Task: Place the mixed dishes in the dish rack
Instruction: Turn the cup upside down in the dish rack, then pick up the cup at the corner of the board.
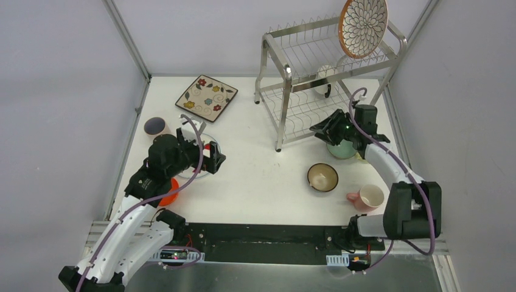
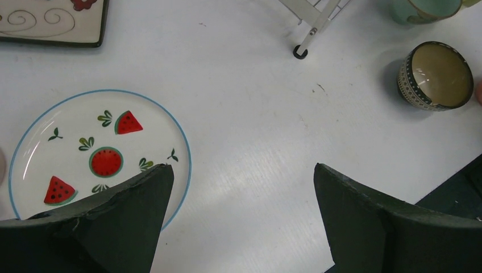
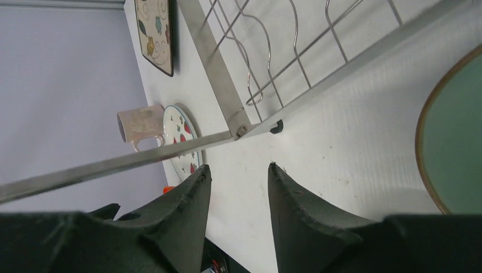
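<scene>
Left gripper (image 2: 241,170), jaws wide, hung over the white plate (image 2: 74,128) at near left, probably to straddle its rim. Right gripper (image 3: 239,168), jaws narrow and empty, sat beside the mint bowl (image 3: 455,153) before the rack (image 1: 287,73), far right, whose slots held the petal plate (image 1: 363,24) upright.

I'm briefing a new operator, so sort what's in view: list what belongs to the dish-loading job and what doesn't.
Job: tall silver wire dish rack; round brown-rimmed petal-pattern plate; square cream floral plate; white round watermelon-print plate; mint bowl; brown bowl; orange bowl; pink cup; pale cup.
Not the job, fixtures only: white table; grey metal frame post.
</scene>
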You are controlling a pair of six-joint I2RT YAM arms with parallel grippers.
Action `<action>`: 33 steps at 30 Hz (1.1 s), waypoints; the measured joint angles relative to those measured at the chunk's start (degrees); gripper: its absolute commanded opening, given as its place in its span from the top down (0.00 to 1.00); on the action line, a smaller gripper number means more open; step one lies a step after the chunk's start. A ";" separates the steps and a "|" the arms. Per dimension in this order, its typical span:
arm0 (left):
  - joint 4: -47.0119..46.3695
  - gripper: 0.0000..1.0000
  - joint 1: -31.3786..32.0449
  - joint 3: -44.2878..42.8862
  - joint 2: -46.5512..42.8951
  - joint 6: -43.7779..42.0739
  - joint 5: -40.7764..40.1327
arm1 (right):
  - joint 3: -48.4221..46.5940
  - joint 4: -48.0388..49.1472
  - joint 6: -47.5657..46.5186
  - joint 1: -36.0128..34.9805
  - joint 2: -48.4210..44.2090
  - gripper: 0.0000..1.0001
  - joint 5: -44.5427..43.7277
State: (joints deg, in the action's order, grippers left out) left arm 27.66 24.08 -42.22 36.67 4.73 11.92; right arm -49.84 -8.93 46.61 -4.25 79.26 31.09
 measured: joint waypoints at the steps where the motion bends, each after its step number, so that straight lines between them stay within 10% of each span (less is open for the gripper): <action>1: 0.15 0.01 0.00 0.00 0.59 0.00 -0.33 | 0.94 -0.20 -0.02 -0.11 -1.27 0.56 -0.09; 33: 6.99 0.15 -0.17 -8.09 40.39 7.28 -7.37 | 13.86 -17.14 -4.85 -24.46 -43.93 0.55 -18.91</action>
State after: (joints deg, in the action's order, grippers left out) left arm 34.65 23.90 -50.30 77.06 12.01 4.56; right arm -35.99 -26.06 41.76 -28.71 35.33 12.19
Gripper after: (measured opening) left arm 0.886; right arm 0.452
